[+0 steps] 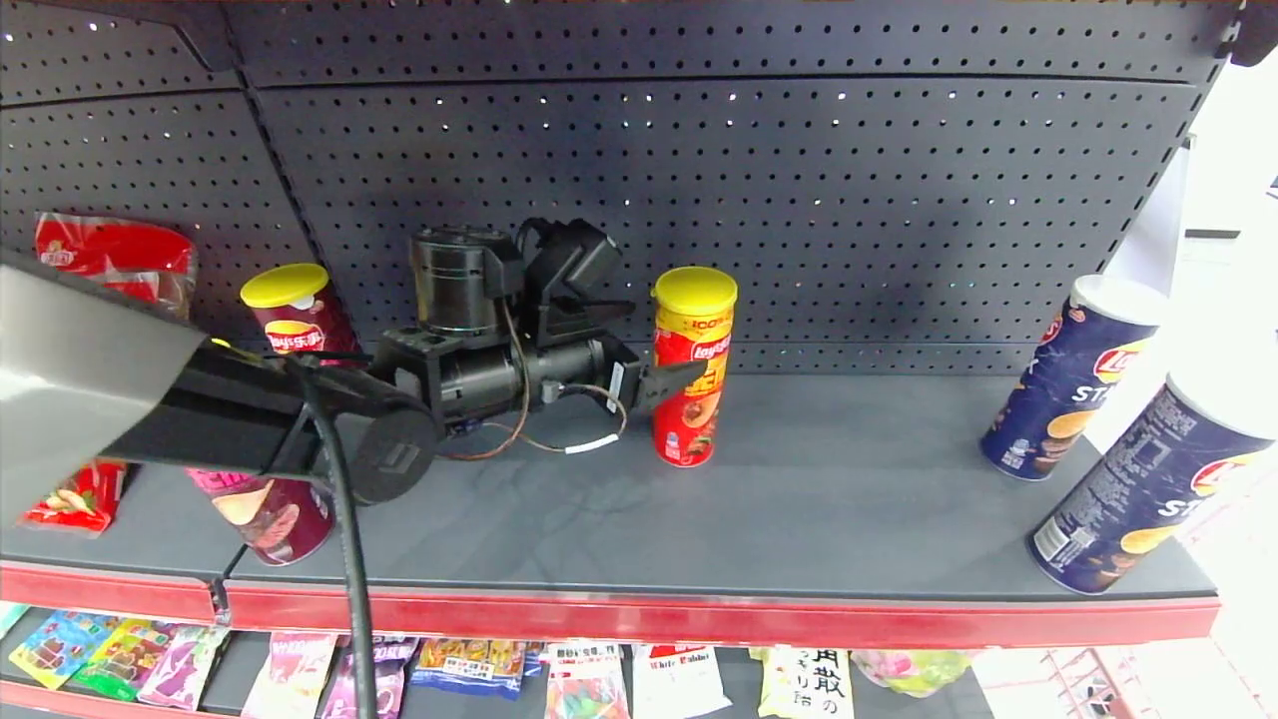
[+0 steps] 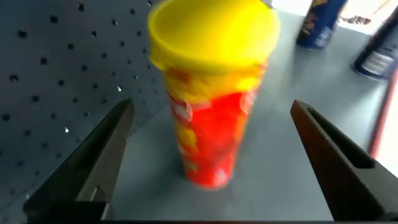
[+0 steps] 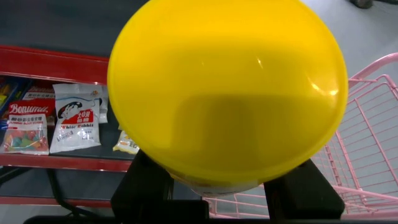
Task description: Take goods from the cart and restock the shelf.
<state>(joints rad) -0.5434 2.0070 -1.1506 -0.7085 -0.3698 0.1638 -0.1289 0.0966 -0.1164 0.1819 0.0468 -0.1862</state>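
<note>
Cans stood on the grey shelf (image 1: 819, 499). One red can (image 1: 691, 330) with a yellow lid stood upright near the middle, close to the holed back wall (image 1: 799, 200). The left gripper (image 2: 212, 104) was right at this can, with its arm lying toward 9 o'clock. Its fingers (image 2: 99, 162) were spread wide, one on each side of the red can. A gap showed between each finger and the can.

Past the arm, at 9 o'clock from the red can, stood a dark red can (image 1: 300, 315), also with a yellow lid. Another can (image 1: 272, 517) was at 8 o'clock, near the shelf's front edge. A blue can (image 1: 1068, 384) with a white lid stood well apart at 3 o'clock. A nearer blue can (image 1: 1148, 479) was at 4 o'clock. Red bags (image 1: 115, 255) were at the far 9 o'clock end.

The right gripper (image 3: 227, 196) was pinching a second can (image 3: 227, 93), whose yellow lid faced the camera. Its fingers (image 3: 149, 193) pressed on both sides of that can. Near it was the pink cart (image 3: 370, 155). Snack bags (image 3: 74, 118) lay on a lower shelf (image 3: 68, 163) with a red edge.
</note>
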